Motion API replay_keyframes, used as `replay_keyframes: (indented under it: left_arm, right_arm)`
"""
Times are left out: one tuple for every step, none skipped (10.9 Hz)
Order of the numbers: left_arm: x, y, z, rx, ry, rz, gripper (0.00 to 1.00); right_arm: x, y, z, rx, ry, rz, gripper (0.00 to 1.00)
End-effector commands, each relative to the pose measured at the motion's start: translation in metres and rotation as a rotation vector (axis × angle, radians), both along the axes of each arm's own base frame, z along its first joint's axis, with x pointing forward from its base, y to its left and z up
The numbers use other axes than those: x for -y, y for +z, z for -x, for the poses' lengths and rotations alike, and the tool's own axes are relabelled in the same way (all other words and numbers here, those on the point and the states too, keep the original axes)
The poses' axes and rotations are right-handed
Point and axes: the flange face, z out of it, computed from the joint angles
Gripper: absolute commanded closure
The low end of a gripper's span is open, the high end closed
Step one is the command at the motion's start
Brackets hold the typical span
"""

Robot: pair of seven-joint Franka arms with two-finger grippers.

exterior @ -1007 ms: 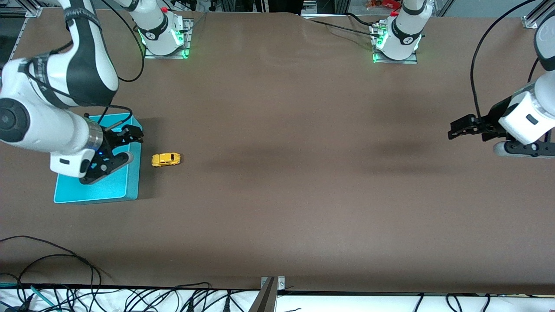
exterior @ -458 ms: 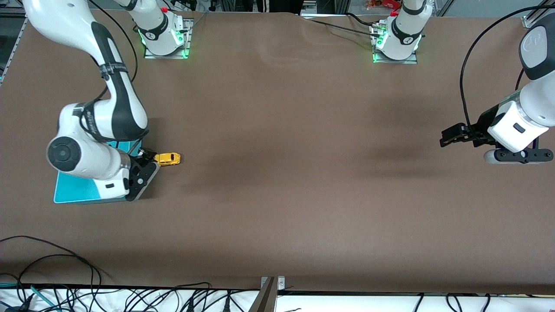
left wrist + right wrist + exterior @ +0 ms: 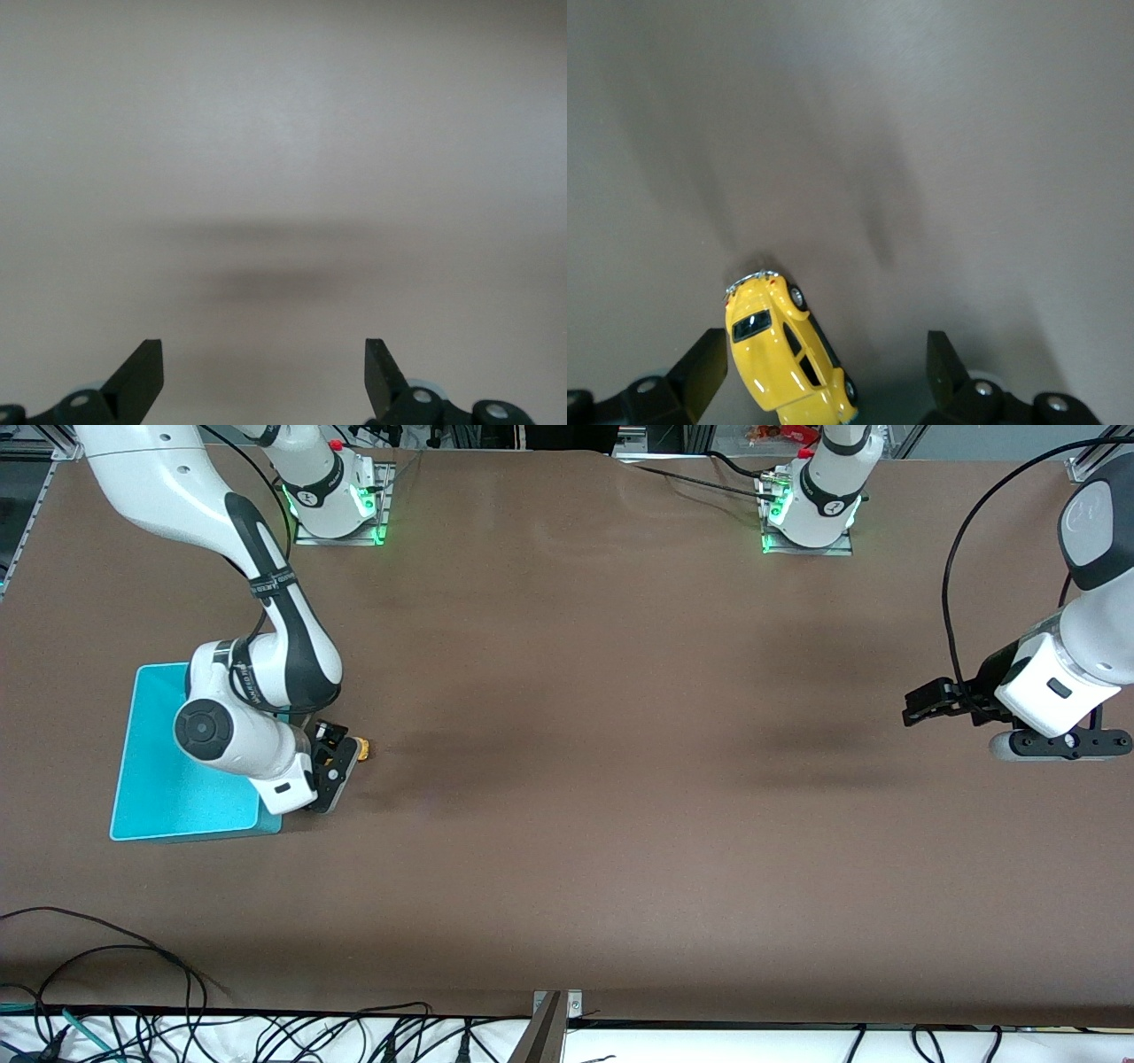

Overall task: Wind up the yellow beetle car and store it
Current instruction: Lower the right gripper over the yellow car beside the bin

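Observation:
The yellow beetle car (image 3: 780, 354) stands on its wheels on the brown table, beside the turquoise bin (image 3: 159, 779). In the front view only its tip (image 3: 362, 750) shows from under the right hand. My right gripper (image 3: 826, 341) is open and still above the car. In its wrist view the car looks slanted between the two fingers, close to one finger (image 3: 704, 367) and well apart from the other. From the front the right gripper (image 3: 341, 751) hangs just past the bin's edge. My left gripper (image 3: 921, 704) waits open over bare table at the left arm's end, with nothing between its fingers (image 3: 146, 372).
The turquoise bin lies flat at the right arm's end, partly covered by the right arm's wrist. Cables (image 3: 133, 1019) trail along the table's edge nearest the front camera. A metal bracket (image 3: 554, 1010) sits at the middle of that edge.
The right arm swung off the bin toward the car and came down, so its hand now covers most of the car. The left gripper shifted slightly, then held still.

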Motion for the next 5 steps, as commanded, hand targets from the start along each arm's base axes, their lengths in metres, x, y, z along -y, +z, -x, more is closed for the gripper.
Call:
replay_keyframes:
  left_arm:
    - [-0.003, 0.001, 0.010, 0.006, -0.009, -0.044, 0.01]
    - [-0.004, 0.000, 0.020, 0.018, -0.007, -0.034, 0.01]
    - [-0.004, -0.006, 0.031, 0.064, -0.002, -0.031, 0.01]
    - [-0.005, -0.011, 0.034, 0.081, -0.003, -0.031, 0.00]
    - [-0.004, -0.010, 0.033, 0.084, -0.004, -0.029, 0.00]
  right_arm:
    - [0.011, -0.018, 0.052, 0.021, 0.103, -0.027, 0.00]
    - [0.011, -0.019, 0.060, 0.020, 0.127, -0.029, 0.00]
    - [0.013, -0.018, 0.068, 0.015, 0.139, -0.030, 0.00]
    - [0.012, -0.016, 0.073, 0.014, 0.168, -0.033, 0.00]
    - [0.012, -0.017, 0.074, 0.024, 0.209, -0.037, 0.00]
